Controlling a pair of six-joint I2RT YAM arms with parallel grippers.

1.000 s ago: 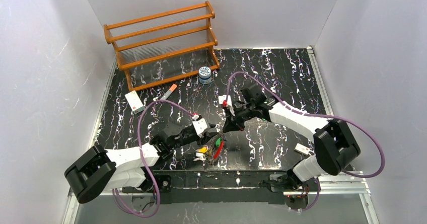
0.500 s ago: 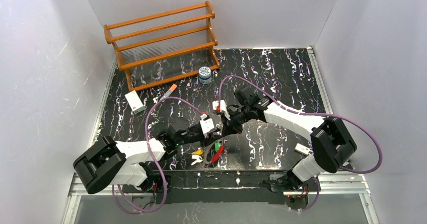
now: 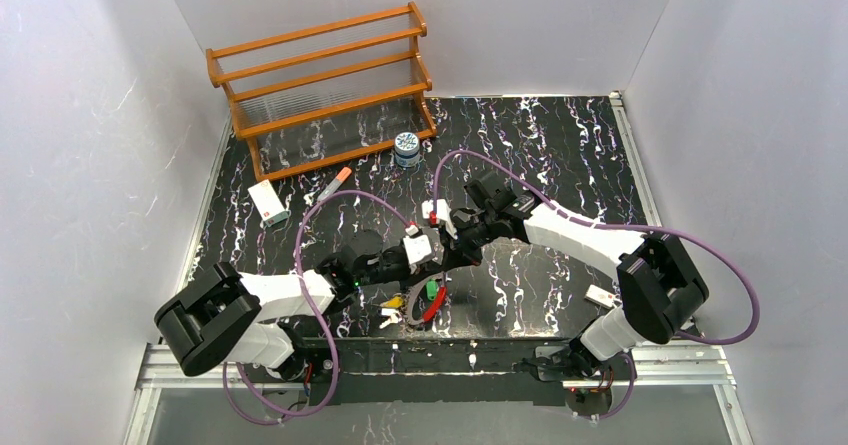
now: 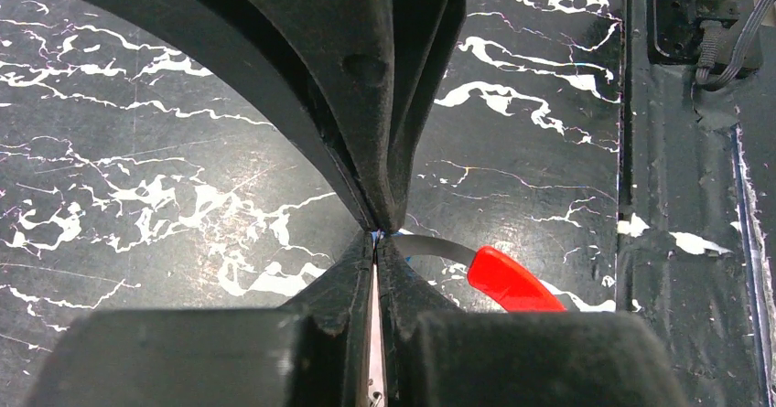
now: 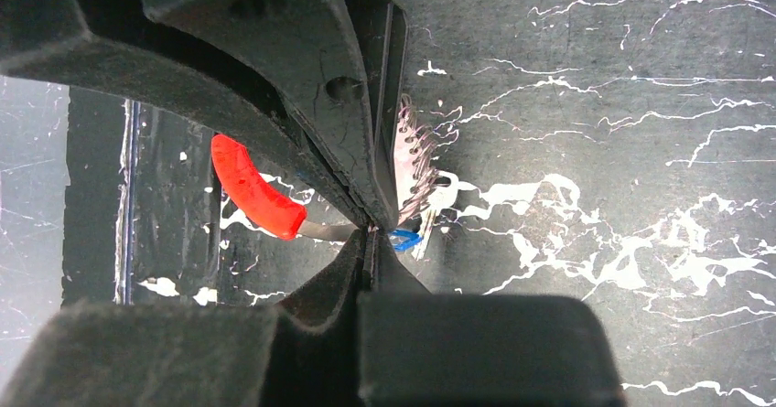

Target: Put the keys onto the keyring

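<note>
**Fig. Overhead + both wrist views; tip-to-tip hand-off over the ring.**

(a) Surface (image 3: 560, 155): black, white-veined. Wooden rack (image 3: 320, 75) at the far-left corner.

(b) L tool (image 4: 377, 247) and R tool (image 5: 368, 242) meet nose to nose near the surface's centre, toward the near edge. Both sets of jaws are pressed fully together.

(c) Keyring (image 4: 508, 279): its grey band runs straight into the meeting pt of the two tips. The red section curves away from there toward the near edge, so the loop's long axis runs approx. far-to-near. In the R wrist view the band ends in the R tool's pinch, so it reads as gripped there.

(d) Blue key (image 5: 403, 238): head right at the same pt, toothed blade lying alongside the L tool's fingers. Whether the L tool nips this key, the band, or neither can't be told.

(e) Green key (image 3: 432, 290) sits just nearside of the tips. Yellow key (image 3: 395, 302) lies beside it, under the L wrist, so the L arm is nearer.

(f) Coming move, as judged: blue key's hole vs. band end, both already at the tips, so fine alignment only.

(g) Writing: none legible. The patterned jar (image 3: 406, 148) and the white box (image 3: 266, 203) show marks too small to read.
</note>
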